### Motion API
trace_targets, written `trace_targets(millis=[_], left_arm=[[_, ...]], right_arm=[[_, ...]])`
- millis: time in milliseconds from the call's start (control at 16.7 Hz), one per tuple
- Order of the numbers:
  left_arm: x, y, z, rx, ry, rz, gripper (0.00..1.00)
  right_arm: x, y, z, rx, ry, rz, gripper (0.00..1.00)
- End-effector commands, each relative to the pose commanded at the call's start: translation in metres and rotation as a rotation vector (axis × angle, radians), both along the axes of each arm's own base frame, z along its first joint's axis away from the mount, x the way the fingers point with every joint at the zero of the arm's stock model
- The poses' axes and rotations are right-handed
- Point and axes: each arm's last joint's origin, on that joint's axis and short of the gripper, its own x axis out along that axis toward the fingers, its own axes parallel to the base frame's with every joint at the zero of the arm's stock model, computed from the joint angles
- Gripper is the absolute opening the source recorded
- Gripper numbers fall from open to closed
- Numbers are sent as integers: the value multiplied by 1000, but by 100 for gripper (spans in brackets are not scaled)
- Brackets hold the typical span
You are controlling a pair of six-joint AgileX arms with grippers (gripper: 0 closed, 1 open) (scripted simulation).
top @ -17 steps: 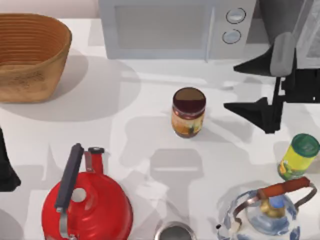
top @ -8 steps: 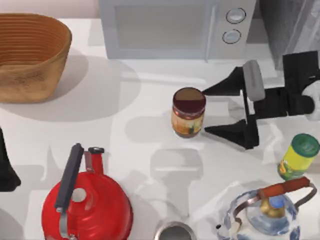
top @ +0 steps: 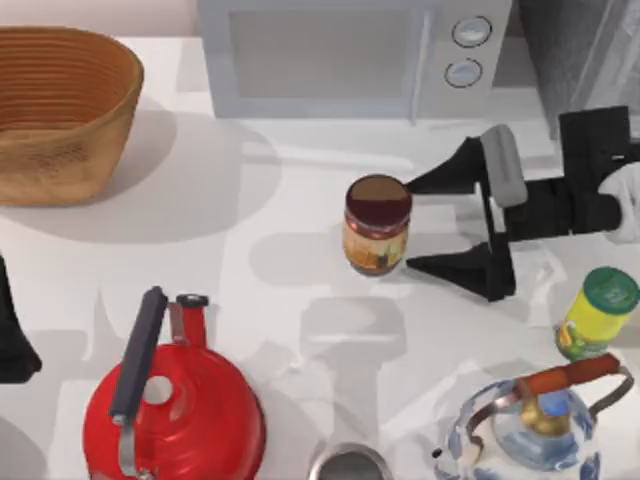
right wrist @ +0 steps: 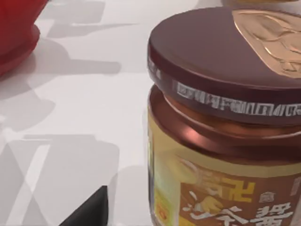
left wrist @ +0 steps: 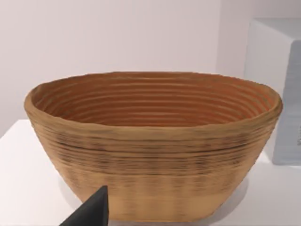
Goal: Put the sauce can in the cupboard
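The sauce can (top: 377,225) stands upright mid-table: a small jar with a maroon lid and an orange-yellow label. My right gripper (top: 408,225) is open and lies level just right of it. The tips of its black fingers (top: 445,178) reach the jar's right edge, one on the far side and one on the near side, without closing on it. In the right wrist view the sauce can (right wrist: 225,117) looms very close. The cupboard (top: 575,45) is the grey box at the back right, behind the right arm. My left arm (top: 10,335) is parked at the table's left edge.
A light grey microwave (top: 340,60) stands at the back. A wicker basket (top: 60,110) sits back left and a red kettle (top: 170,405) front left. A yellow-green container (top: 597,312) and a blue-and-white teapot (top: 535,430) are front right, with a metal cup (top: 347,465) at the front edge.
My right gripper has swung left from beside the cupboard to the sauce can, its open fingers now bracketing the jar's right edge. The can has not moved, nor has the left arm.
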Motion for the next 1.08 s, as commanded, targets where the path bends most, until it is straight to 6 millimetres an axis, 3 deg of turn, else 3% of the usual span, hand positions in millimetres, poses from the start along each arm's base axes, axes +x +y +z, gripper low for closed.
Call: trace_targets(millis=[180, 660, 1080], left_arm=[[0, 0, 0, 0, 0, 0, 100], [0, 0, 0, 0, 0, 0, 100], [0, 0, 0, 0, 0, 0, 100]], right_arm=[[0, 9, 2, 0, -3, 6, 100], [1, 57, -4, 4, -4, 9, 100], [1, 61, -12, 2, -2, 7, 100]])
